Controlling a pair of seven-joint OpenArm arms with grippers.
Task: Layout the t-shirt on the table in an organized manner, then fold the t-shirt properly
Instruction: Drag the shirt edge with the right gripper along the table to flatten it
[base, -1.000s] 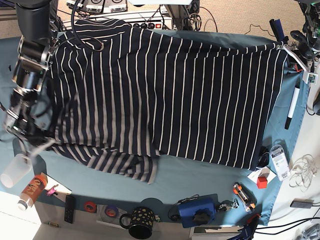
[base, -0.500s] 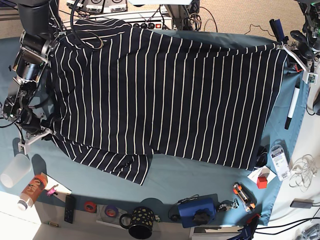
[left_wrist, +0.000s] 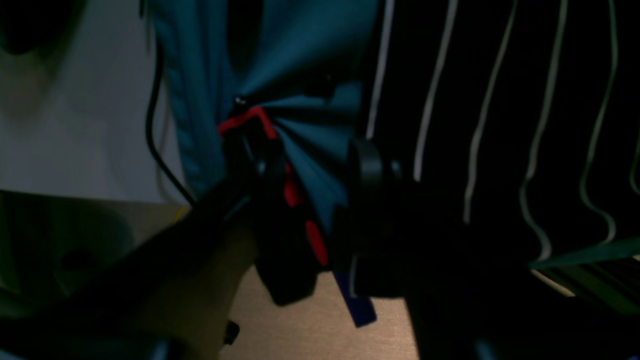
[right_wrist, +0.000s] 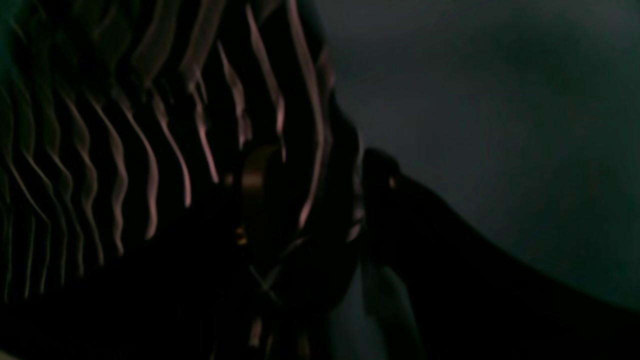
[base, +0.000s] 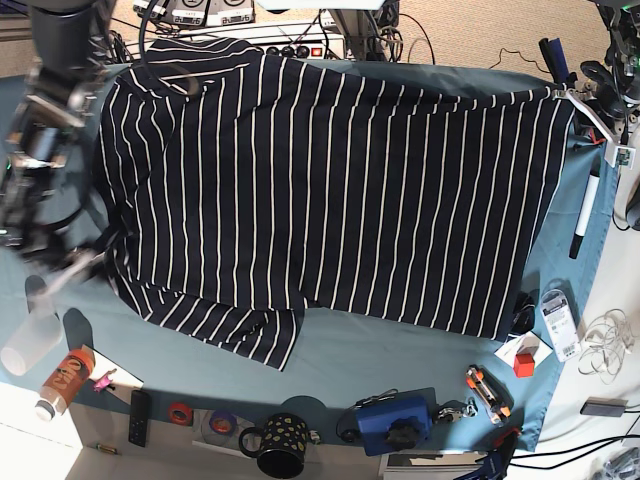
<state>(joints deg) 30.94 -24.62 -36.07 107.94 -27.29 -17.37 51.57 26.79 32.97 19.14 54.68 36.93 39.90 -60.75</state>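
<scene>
While the t-shirt (base: 330, 180) already lies spread across most of the desk (base: 400, 355), the laying-out looks to me largely done and no fold of the proper kind has been started. The body is flat and wide, its hem edge running close to the desk's rim on the base view's right. On that view's left the collar end sits near the far corner, and one sleeve (base: 225, 325) pokes out toward the near side, creased and lying at a slant with its tip turned. Judging by this, that sleeve needs smoothing, and then all the folding remains.

The garment is dark navy, almost black, with thin white stripes set well apart. Across the body they run straight and even; on the sleeve they slant and bunch.

The right claw (base: 45, 255) shows as a blur at the shirt's edge on the base view's left. In its wrist view rumpled striped cloth (right_wrist: 150, 165) lies close under the camera, too dark to show whether the claw is spread or pinching, so I cannot tell. The left claw (left_wrist: 310, 200) is at the hem corner, its jaws standing apart around bunched teal desk cloth (left_wrist: 310, 125) beside the shirt's edge (left_wrist: 500, 125); whether it grips anything I cannot tell.
</scene>
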